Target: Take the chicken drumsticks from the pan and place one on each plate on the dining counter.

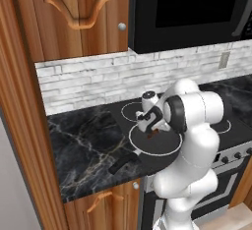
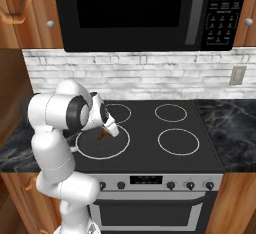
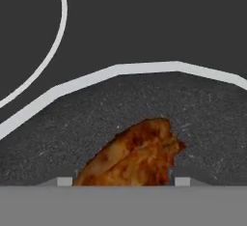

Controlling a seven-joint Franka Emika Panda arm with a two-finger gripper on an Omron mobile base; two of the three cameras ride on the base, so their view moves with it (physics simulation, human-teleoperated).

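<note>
The black pan (image 1: 165,145) with its pale rim sits on the stove's front left burner, its handle (image 1: 123,164) pointing toward the counter edge. My gripper (image 1: 150,131) reaches down into the pan (image 2: 117,145). In the hand view an orange-brown chicken drumstick (image 3: 132,155) lies on the pan's speckled floor (image 3: 87,119), between my two fingertips (image 3: 64,181). The gripper (image 3: 123,181) is open, one finger on each side of the meat. From the right base view the drumstick (image 2: 103,136) shows as a dark brown bit under the gripper (image 2: 108,131). I see no second drumstick, plates or dining counter.
Three white-ringed burners (image 2: 170,112) lie bare on the black stove top. A black microwave (image 2: 145,8) hangs over the stove. Black marble counter (image 1: 83,140) extends left to a tall wooden cabinet side (image 1: 19,126). A brick backsplash (image 2: 150,75) runs behind.
</note>
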